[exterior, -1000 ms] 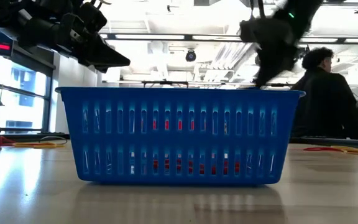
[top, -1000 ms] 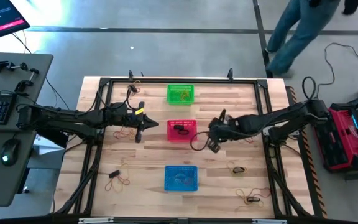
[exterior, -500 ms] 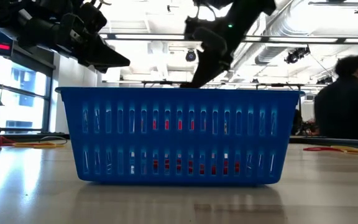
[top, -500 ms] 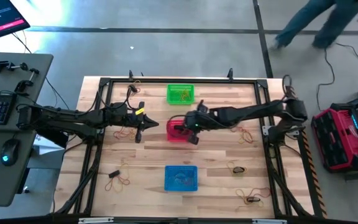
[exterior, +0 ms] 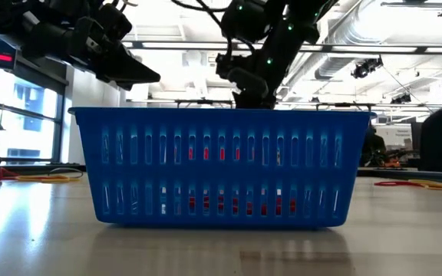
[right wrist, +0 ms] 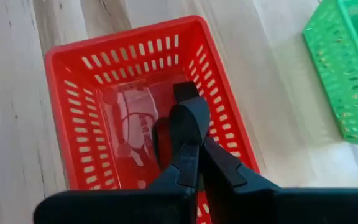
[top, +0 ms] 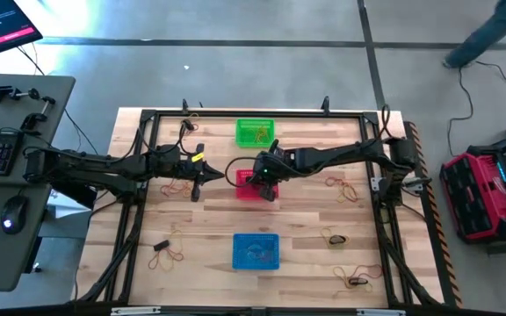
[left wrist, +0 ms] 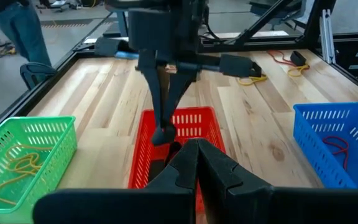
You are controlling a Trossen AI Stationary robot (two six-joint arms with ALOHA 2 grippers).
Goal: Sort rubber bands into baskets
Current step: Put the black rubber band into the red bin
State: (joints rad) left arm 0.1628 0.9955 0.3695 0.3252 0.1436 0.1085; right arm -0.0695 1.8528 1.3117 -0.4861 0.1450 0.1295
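Two black jointed arms (top: 95, 165) — yellow tag, looping black cables.

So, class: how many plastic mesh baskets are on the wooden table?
3, in a line down the table's middle: the green rectangular plastic mesh basket at the far end, the red one in the centre, the blue one nearest. None seem hidden.

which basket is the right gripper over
The red basket, the middle of the three. The shut right gripper hangs over its inside, while the green basket and the blue basket have no gripper above them.
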